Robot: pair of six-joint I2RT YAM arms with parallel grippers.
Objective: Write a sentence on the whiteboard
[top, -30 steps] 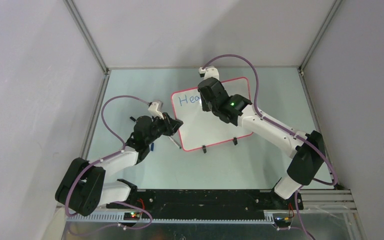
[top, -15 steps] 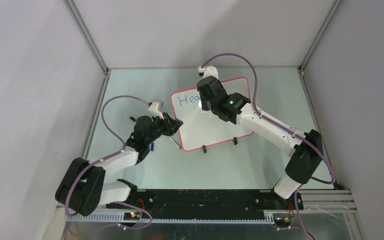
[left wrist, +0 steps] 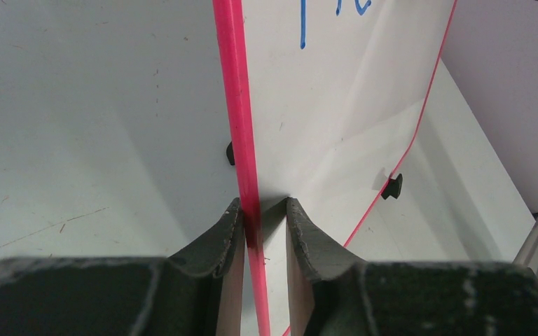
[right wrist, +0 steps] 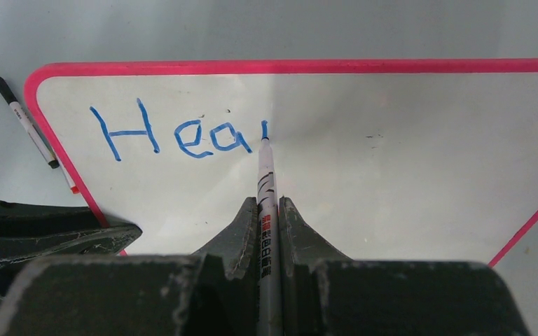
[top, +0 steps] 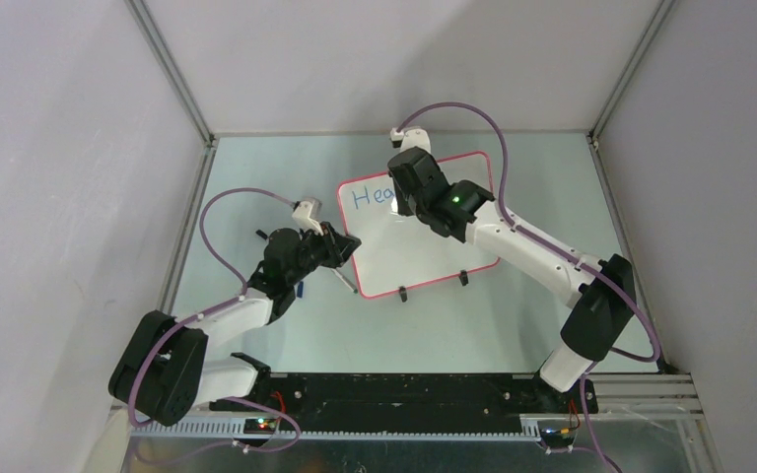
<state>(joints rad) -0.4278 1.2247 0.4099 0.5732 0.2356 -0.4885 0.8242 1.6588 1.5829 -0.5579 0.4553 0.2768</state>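
> Looking at the whiteboard (top: 424, 251) from its left side first: what's the thin thing lying on the table (top: 256, 177)?

That's a spare pen (right wrist: 28, 126), white barrel with a black cap. It's flat on the table just left of the whiteboard's top-left corner. From the right wrist view it looks apart from the frame.

> And the left gripper (left wrist: 259, 210)?

It's on the whiteboard's left edge. The wrist cam shows the red frame running right between the two fingers, with the jaws pinched in from both sides, so it's clamped on the frame. The whiteboard itself is held up over the table between the two grippers, with its little black feet (left wrist: 392, 185) along the near edge.

> How far along is the sentence (right wrist: 175, 136)?

Blue letters "Hea" sit in the whiteboard's top-left area, plus a short bit of the next stroke. The marker (right wrist: 265, 164) has its tip on the board at that stroke, just right of the "a".

> Right gripper (right wrist: 267, 203)?

It's over the whiteboard's upper middle, jaws closed tight on the marker's barrel — the tip points away from the wrist cam, down onto the white surface.
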